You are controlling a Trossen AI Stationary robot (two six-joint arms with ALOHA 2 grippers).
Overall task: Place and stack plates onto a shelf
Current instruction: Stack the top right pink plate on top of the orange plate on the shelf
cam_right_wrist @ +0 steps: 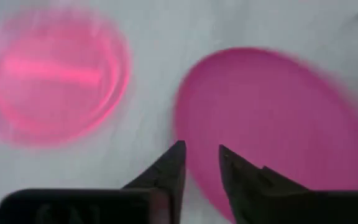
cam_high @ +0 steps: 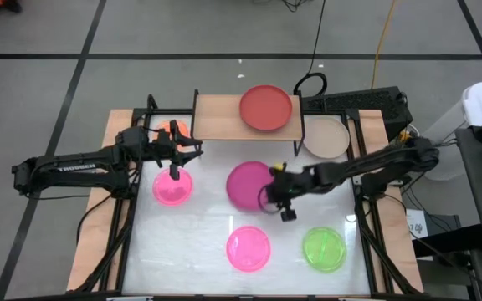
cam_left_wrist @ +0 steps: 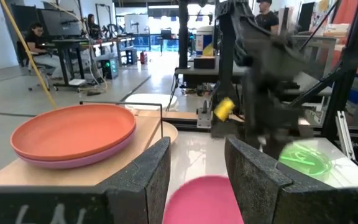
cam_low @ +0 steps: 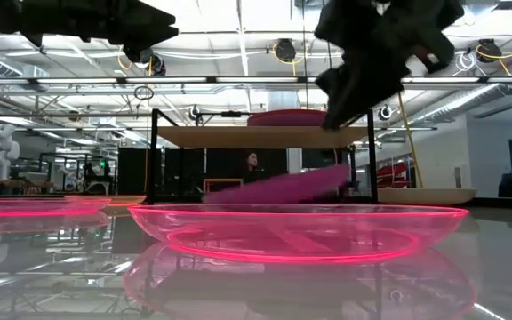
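Observation:
The magenta plate (cam_high: 245,184) is tilted on the middle of the table, and my right gripper (cam_high: 279,201) is opening just above its right rim. The shelf (cam_high: 220,117) stands at the far side and carries a red plate (cam_high: 266,109) lying on a purple plate (cam_left_wrist: 86,158). My left gripper (cam_high: 176,170) hovers open above one translucent pink plate (cam_high: 172,187). An orange plate (cam_high: 174,130) shows partly under the left arm. A beige plate (cam_high: 325,138), a second translucent pink plate (cam_high: 248,248) and a green plate (cam_high: 324,248) lie flat on the table. My right gripper (cam_right_wrist: 201,152) has nothing between its two fingers, slanting down from the table's right side. The plate (cam_low: 283,187) is tilted: the right side is raised and the opposite edge (cam_low: 212,199) is low at the table.
Black frame rails run along the table's left and right edges (cam_high: 124,226). The shelf top has bare wood left of the stacked plates (cam_left_wrist: 55,174). People sit and stand in the room beyond the table.

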